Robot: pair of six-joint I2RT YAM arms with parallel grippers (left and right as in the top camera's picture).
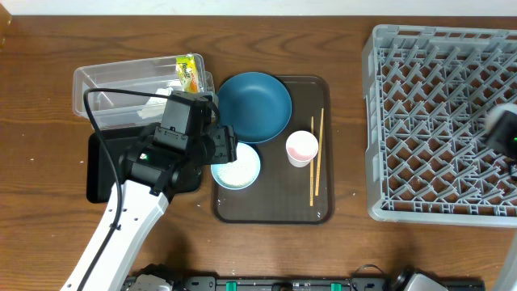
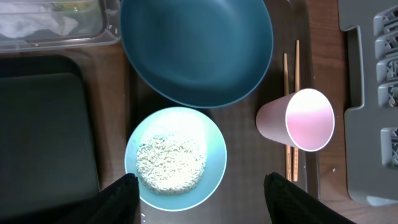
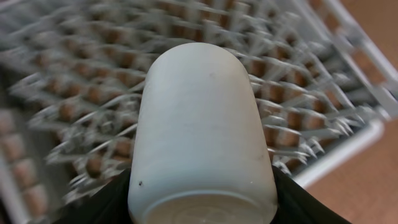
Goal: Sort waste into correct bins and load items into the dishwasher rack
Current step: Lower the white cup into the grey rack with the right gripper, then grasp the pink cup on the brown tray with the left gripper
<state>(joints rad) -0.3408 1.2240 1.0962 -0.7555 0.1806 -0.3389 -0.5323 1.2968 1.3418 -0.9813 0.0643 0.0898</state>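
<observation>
Dishwasher rack (image 1: 444, 121), one grey lattice crate, stands well to the right of the brown serving tray (image 1: 271, 204), with bare table between them. On that serving tray sit one dark-blue plate (image 1: 254, 105) at the far end, one light-blue bowl (image 1: 237, 166) at the left edge with one heap of rice (image 2: 171, 163) in it, one first cup (image 1: 301, 148) upright to the right of the bowl, and two chopsticks (image 1: 317, 158) lying side by side along the right edge, touching that cup. Left of the serving tray are two bins. One clear tub (image 1: 105, 81) holds one crumpled tissue (image 2: 37, 25) and one yellow-green wrapper (image 1: 189, 73) at the end nearest the serving tray. One black tray (image 1: 98, 182) lies in front of the tub. The left gripper (image 2: 200, 183) hangs above the bowl, fingers (image 2: 121, 199) spread wide and holding nothing. The right gripper (image 3: 202, 186), far right of the serving tray over the rack, has its fingers pressed on both sides of a white second cup (image 3: 202, 124).
</observation>
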